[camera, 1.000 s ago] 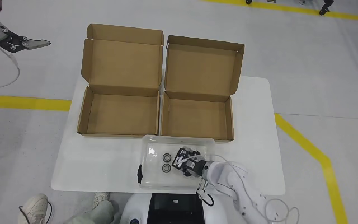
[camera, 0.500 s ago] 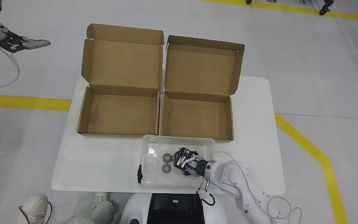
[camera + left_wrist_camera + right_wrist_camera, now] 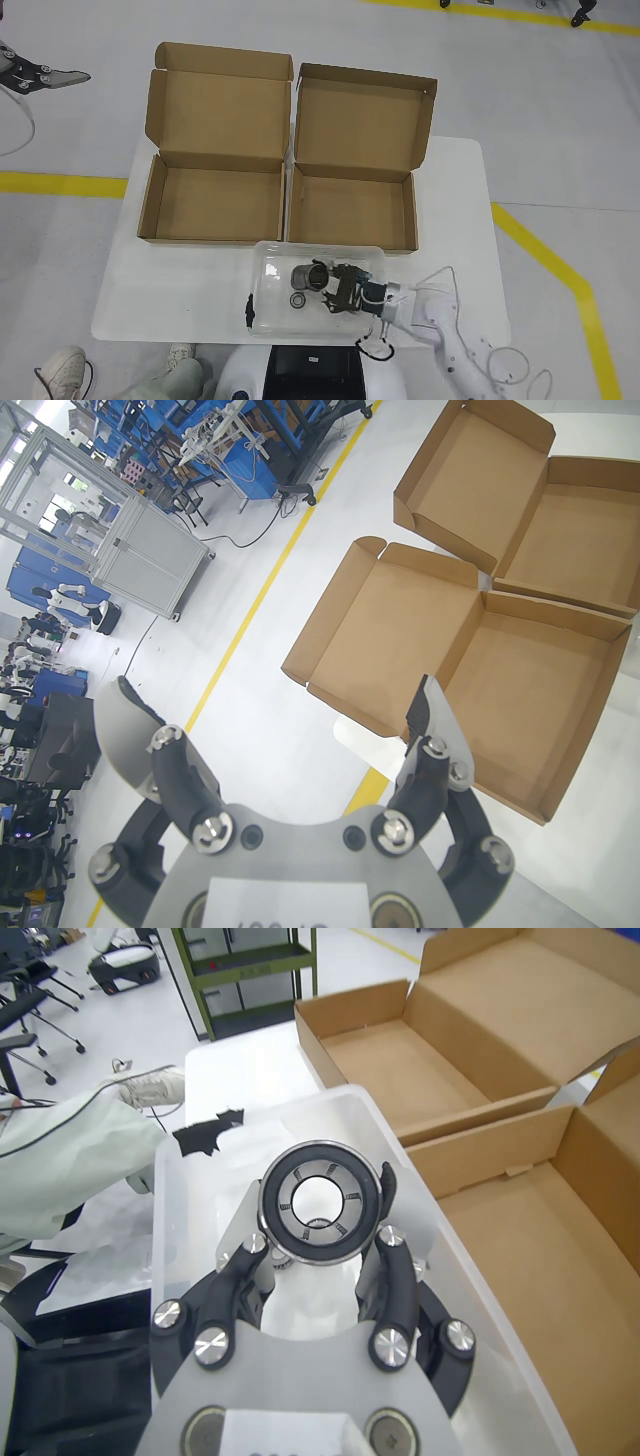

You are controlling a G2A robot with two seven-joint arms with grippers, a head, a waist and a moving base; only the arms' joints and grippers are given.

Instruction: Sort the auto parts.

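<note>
Right wrist view, right claw (image 3: 322,1188): clenched on a large hollow cylinder, one finger on each side of its outer rim, with the cylinder's open face turned toward the camera.
Held part: the large cylinder has a metal outer ring and a dark face, with slots showing around the bore. It is held up above the floor of the clear bin (image 3: 165,1208).
Top view, right claw (image 3: 325,280): over the middle of the clear bin (image 3: 320,246), the arm coming in from 4 o'clock. The large cylinder (image 3: 305,273) sits at the claw's 9 o'clock end.
Small bearing (image 3: 298,299): lies flat on the bin floor at 6 o'clock of the held part, near it but apart.
Bin: stands at the 6 o'clock edge of the white counter (image 3: 170,300), with a scrap of black tape (image 3: 248,308) at its 9 o'clock end.
Right box (image 3: 352,212): open cardboard with the lid folded back, just beside the bin at its 12 o'clock.
Left box (image 3: 212,205): the same kind, at the bin's 11 o'clock, side by side with the right box.
Left claw (image 3: 275,710): released, fingers spread wide, with both boxes lying farther off beyond it.
</note>
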